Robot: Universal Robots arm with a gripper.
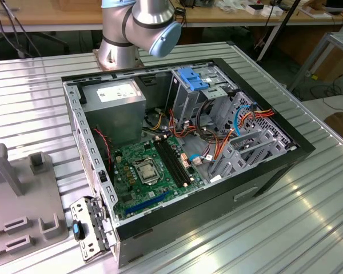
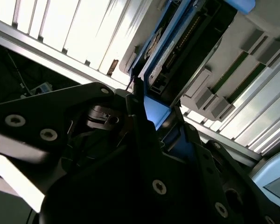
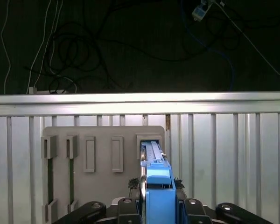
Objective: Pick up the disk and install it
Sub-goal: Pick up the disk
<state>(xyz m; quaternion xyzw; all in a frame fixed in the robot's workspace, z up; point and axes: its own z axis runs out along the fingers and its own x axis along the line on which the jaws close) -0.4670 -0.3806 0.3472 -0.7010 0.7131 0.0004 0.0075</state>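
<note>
The disk [image 3: 157, 196], grey metal in a bright blue carrier, stands on edge between my gripper's [image 3: 157, 185] black fingers [image 3: 136, 185]. Its far end reaches the end slot of a grey holder plate [image 3: 102, 163]. The fingers press against the carrier's sides, so the gripper is shut on the disk. In the second wrist view the disk [image 2: 177, 51] runs away from the gripper [image 2: 147, 109], its blue rail along one side. In the exterior view the open computer case [image 1: 297, 145] lies on the table, with its drive cage [image 1: 203, 97] at the far end.
The grey holder plate [image 1: 23, 200] lies at the exterior view's left, beside the case. A blue latch [image 1: 193, 78] tops the drive cage. A power supply box [image 1: 117, 105], the motherboard [image 1: 148, 171] and loose cables [image 1: 240, 123] fill the case. The arm's base [image 1: 126, 40] stands behind it.
</note>
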